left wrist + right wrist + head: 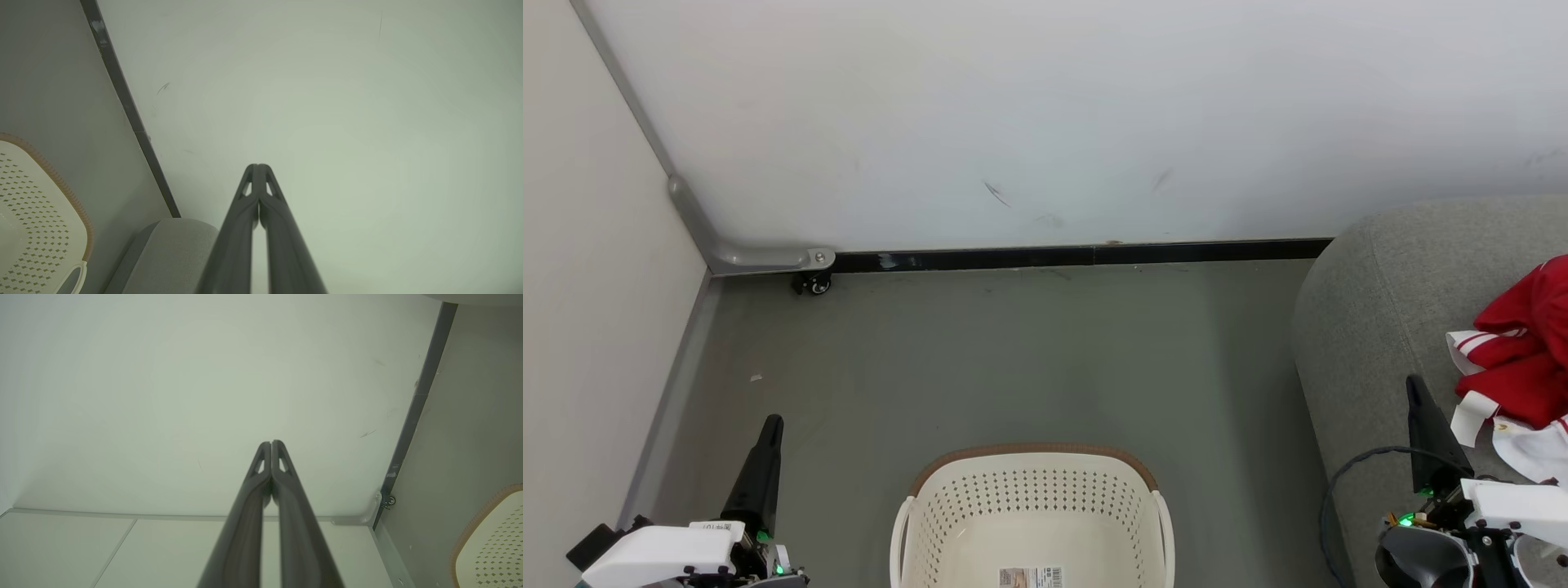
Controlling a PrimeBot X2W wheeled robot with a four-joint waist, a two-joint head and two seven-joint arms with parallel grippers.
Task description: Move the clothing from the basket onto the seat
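The clothing (1523, 359) lies in a loose heap on the seat (1364, 327), set back from the seat's rounded far corner and from its left edge, and cut off by the right side of the head view. The right end effector (1414, 384) stands just to the heap's left over the seat. Its two dark fingers are pressed together with nothing between them, and they point away from the fabric. A thin strip of grey upholstery seems to separate the fingers from the nearest white cuff, though the angle makes that hard to judge.

The left end effector (772, 425) is well apart from the clothing, over the floor (1045, 351) on the far side of the basket (1029, 490). Its fingers are likewise closed tip to tip on nothing, as the left wrist view shows.

The clothing is bright red, thin and crumpled, with soft folds. White striped bands show at a sleeve end, and a white panel with a small yellow mark lies at the heap's lower edge. No numerals can be made out.

The basket stands on the floor between the two arms, near the seat's left edge. It is cream with perforated walls and a brown rim band, and a paper label (1031, 577) lies on its bottom. Both sets of fingers point towards the pale wall (1045, 122).
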